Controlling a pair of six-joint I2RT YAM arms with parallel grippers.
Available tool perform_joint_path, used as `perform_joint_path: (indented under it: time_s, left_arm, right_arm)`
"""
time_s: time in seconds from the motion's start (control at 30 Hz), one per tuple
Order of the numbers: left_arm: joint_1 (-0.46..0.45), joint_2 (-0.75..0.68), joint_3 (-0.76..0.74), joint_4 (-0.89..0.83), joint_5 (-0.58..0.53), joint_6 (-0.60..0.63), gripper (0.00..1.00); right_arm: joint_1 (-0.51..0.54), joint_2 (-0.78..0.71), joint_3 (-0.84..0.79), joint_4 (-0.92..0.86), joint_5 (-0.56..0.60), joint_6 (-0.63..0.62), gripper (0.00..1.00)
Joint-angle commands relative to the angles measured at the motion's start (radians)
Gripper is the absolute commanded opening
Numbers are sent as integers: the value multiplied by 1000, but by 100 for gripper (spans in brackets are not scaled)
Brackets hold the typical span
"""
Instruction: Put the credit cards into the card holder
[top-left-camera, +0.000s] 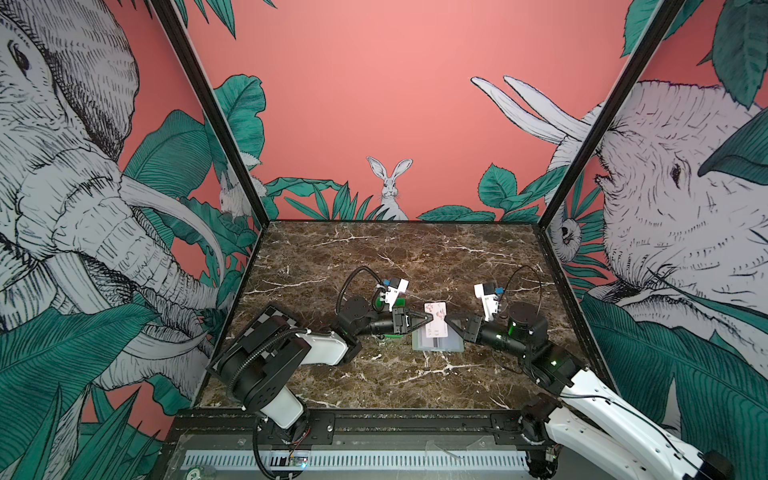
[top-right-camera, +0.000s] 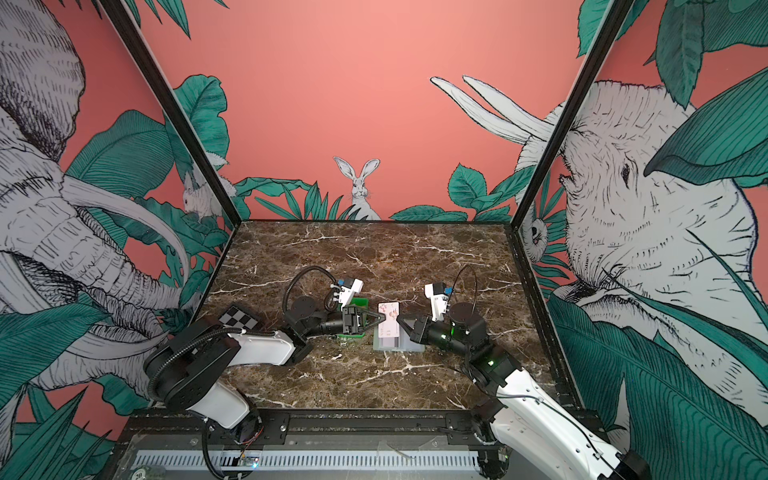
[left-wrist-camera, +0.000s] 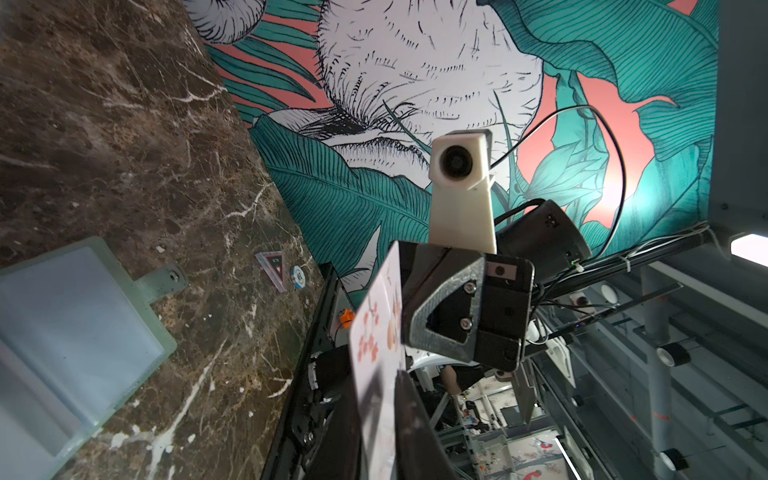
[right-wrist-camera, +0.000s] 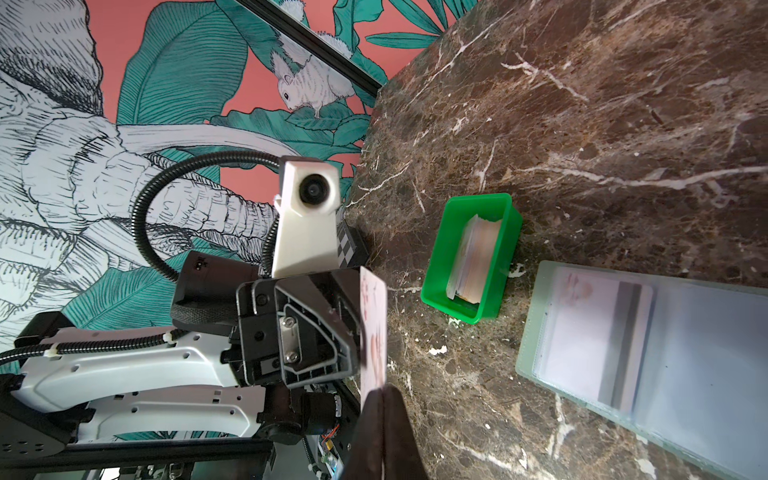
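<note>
held card: we see one pale card (top-left-camera: 436, 311) with pinkish-red markings. It is held roughly flat in the air above the card holder, between the two grippers.
left gripper (top-left-camera: 430, 319): it is closing on the card's edge on its side. The left wrist view shows a finger (left-wrist-camera: 411, 419) flat against the card's face.
right gripper (top-left-camera: 448, 319): its tips are pressed together on the opposite edge (the right wrist view shows them meeting around the card).
card holder (top-left-camera: 457, 348): it lies open flat on the worktop (top-left-camera: 374, 257), just below the held card. Only the left wrist view shows us its snap tab (left-wrist-camera: 166, 277).
sleeved card (right-wrist-camera: 590, 332): it is already in a clear sleeve with a dark stripe showing, plainest in the right wrist view.
credit cards (right-wrist-camera: 473, 257): the stack stands on edge in the green tray (right-wrist-camera: 440, 266), near the holder. In both top views the left gripper covers most of that tray, so we cannot make out the stack there.
</note>
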Motion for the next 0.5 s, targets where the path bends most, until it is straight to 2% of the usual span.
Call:
perform_joint_path:
  time_s: [0.0, 0.17, 0.27, 0.47]
  left_arm:
    - [-7, -6, 22, 31, -1, -3, 10]
    - [-7, -38, 28, -115, -34, 71, 4]
    - [-6, -76, 38, -247, -64, 133, 3]
    - [-6, -148, 57, -502, -145, 229, 3]
  right_arm:
    - [-5, -7, -10, 15, 32, -18, 0]
    - [-6, -23, -1, -86, 101, -58, 0]
    - [-6, -18, 28, -198, 163, -92, 11]
    - [-6, 0, 75, -409, 306, -149, 18]
